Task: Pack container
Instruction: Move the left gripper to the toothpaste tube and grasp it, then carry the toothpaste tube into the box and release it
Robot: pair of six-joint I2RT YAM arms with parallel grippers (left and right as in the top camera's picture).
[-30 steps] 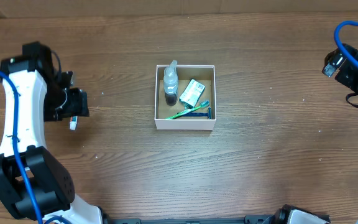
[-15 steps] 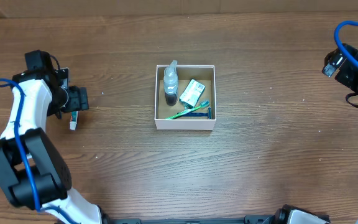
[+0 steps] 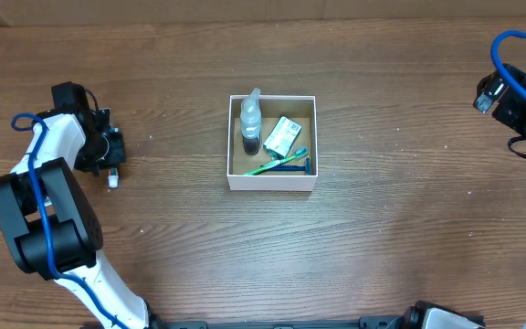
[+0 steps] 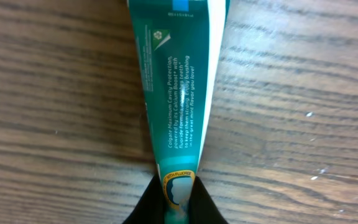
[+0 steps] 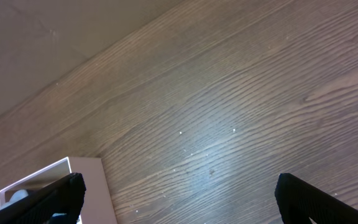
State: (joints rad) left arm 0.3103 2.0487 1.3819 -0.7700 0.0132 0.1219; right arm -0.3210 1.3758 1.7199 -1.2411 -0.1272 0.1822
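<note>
The container is a square white box with a brown floor at mid-table. Inside lie a clear spray bottle, a small white-and-green carton and a green toothbrush and a blue razor. Far to its left, my left gripper is shut on a teal toothpaste tube lying on the wood. The black fingers pinch the tube's narrow end. Its white end pokes out below the gripper in the overhead view. My right gripper is open with nothing between its fingers, high at the far right edge.
The wood table surrounds the box on all sides. A corner of the container shows at the lower left of the right wrist view. The left arm's white links and blue cable run down the left edge.
My left gripper has closed on the toothpaste tube; it was open before. The left arm has come down to the table. The right arm has not moved.
</note>
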